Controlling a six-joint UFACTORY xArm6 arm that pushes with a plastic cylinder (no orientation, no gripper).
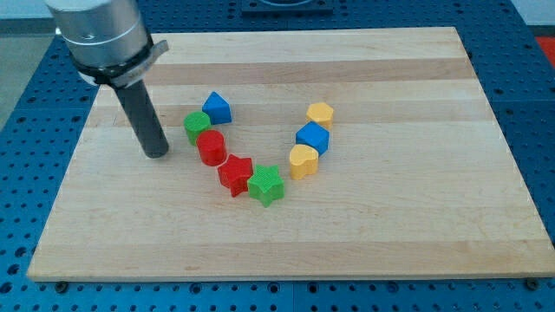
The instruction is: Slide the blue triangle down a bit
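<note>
Pincer-wise, none here, just my tip [157, 154] sitting left of the green block [197, 126]. Blue triangle [217, 107] is just far-right of it, untouched I'd say, so the push is all left.

A pale wooden board [364, 234] lies on a blue perforated table [533, 95]. Near the board's middle sits a red plastic cylinder [211, 147]. A green cylinder [197, 126] touches its upper left. A red star [235, 174] lies just below-right of it, then a green star [266, 185]. Well to its right stand a yellow heart-like block [303, 161], a blue cube [313, 137] and a yellow hexagonal block [320, 114].
</note>
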